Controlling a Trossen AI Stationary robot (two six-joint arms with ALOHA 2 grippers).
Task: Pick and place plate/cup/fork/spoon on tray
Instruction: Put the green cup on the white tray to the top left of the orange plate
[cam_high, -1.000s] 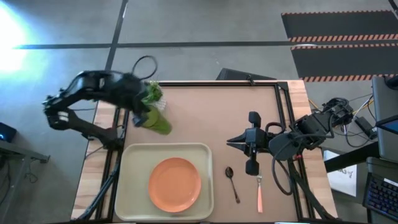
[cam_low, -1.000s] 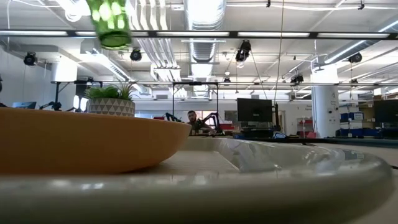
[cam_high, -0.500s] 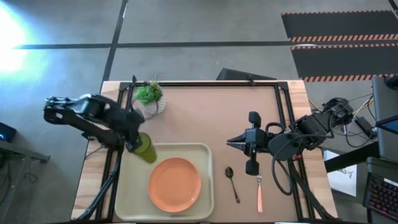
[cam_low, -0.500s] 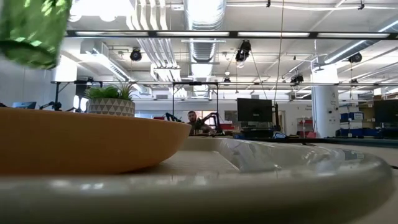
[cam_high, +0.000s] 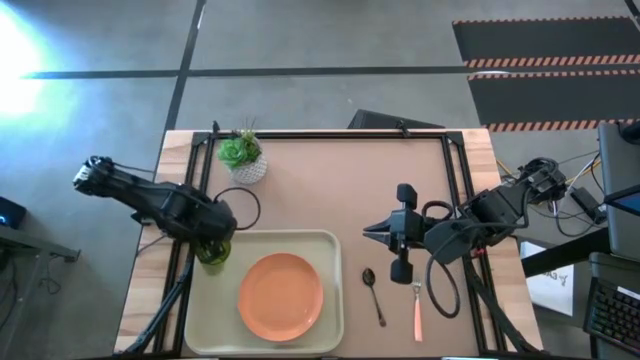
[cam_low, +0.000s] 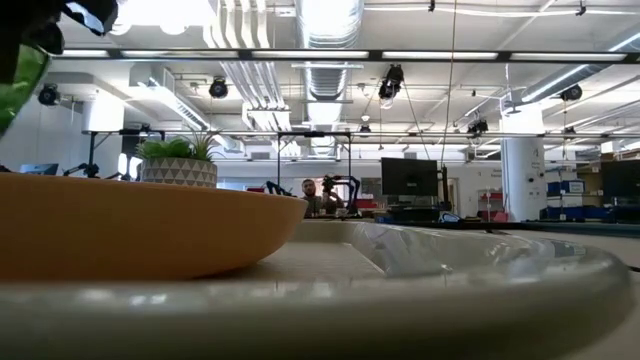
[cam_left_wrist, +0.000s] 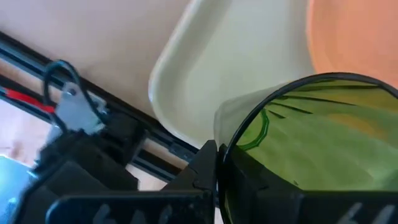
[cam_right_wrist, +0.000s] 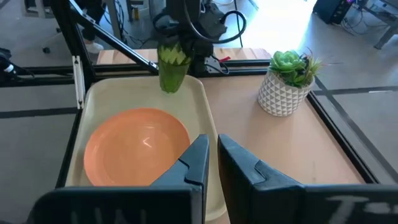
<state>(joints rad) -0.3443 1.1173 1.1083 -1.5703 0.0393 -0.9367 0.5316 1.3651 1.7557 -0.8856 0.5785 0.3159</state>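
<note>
Moved since the earlier frames: my left arm has swung from beside the plant pot down to the tray's far left corner, carrying the cup with it; my right arm has shifted only slightly.

Left gripper (cam_high: 212, 243): pinching the cup (cam_high: 212, 250), fingers clamped on its rim. Cup hangs over the far left corner of the tray (cam_high: 325, 245), above the rim; whether it touches the tray I cannot tell. In my right wrist view the cup (cam_right_wrist: 172, 67) hangs just above that corner, under my left arm.

Right gripper (cam_high: 398, 243): fingers pressed nearly together, nothing between them. Hovers over bare table to the right of the tray, just beyond the spoon and fork.

Plate (cam_high: 281, 296): orange, flat in the tray, right of centre, well apart from the cup.

Spoon (cam_high: 373, 294): dark, on the table just beside the tray's right edge, bowl toward my right gripper.

Fork (cam_high: 417, 311): pink handle, on the table right of the spoon, roughly parallel to it.

Plant pot (cam_high: 245, 160): white, green plant, at the table's far left, apart from the tray.
</note>
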